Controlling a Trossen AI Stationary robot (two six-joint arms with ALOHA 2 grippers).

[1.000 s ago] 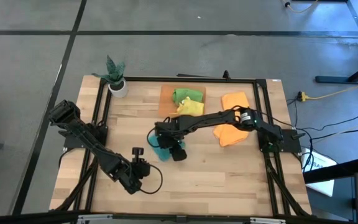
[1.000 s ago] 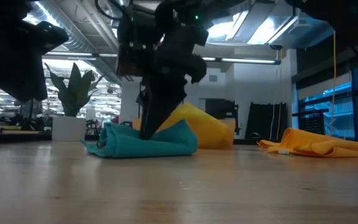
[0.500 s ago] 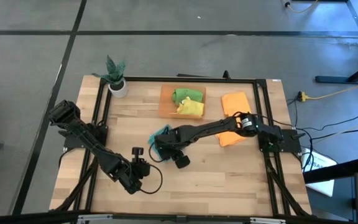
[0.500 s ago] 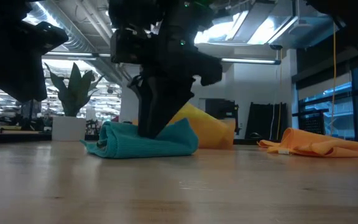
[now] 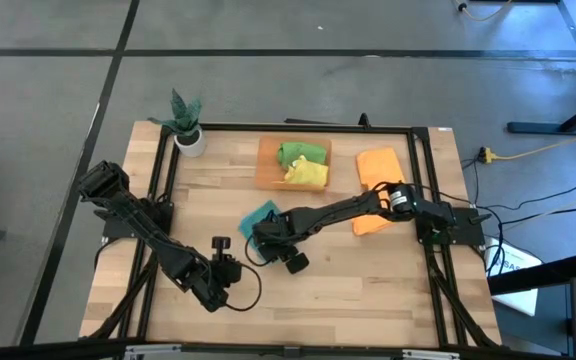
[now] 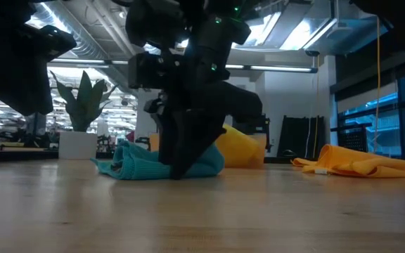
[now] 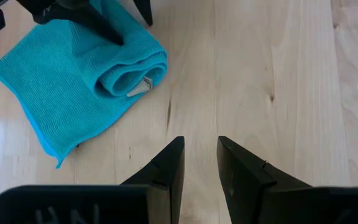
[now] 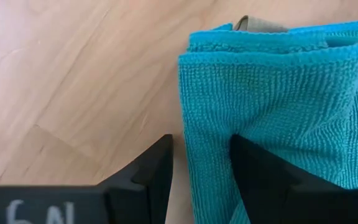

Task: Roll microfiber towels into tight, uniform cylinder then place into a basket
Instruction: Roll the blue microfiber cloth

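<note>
A teal towel (image 5: 260,213) lies mid-table, its near part loosely rolled up (image 7: 132,74) and the rest flat on the wood. My right gripper (image 8: 201,143) points steeply down at the roll, open, with its fingers on either side of the cloth's folded edge (image 8: 207,93). In the low view it (image 6: 178,169) stands in front of the towel (image 6: 136,165). My left gripper (image 7: 199,146) hangs open above bare wood, nearer the front edge, touching nothing. The orange basket (image 5: 266,175) at the back holds a green towel (image 5: 301,152) and a yellow one (image 5: 308,172). My right gripper comes from above, slanting. One finger (image 8: 260,180) lies on the teal towel's folded layers beside their edge (image 8: 229,124); the other (image 8: 151,180) stands over bare wood just off the cloth. The towel rests on the table; I see no pinch.
One orange towel lies at the right, partly under my right arm. A small white pot with a plant (image 5: 186,125) stands at the back left corner. A black frame runs around the tabletop. Bare wood fills the near half.
My right gripper has gone toward the table's near edge and down, rolling about its own line, and its fingertips now reach the wood at the towel's edge. The teal towel has stayed in place; more of it shows on the far side of the gripper.
</note>
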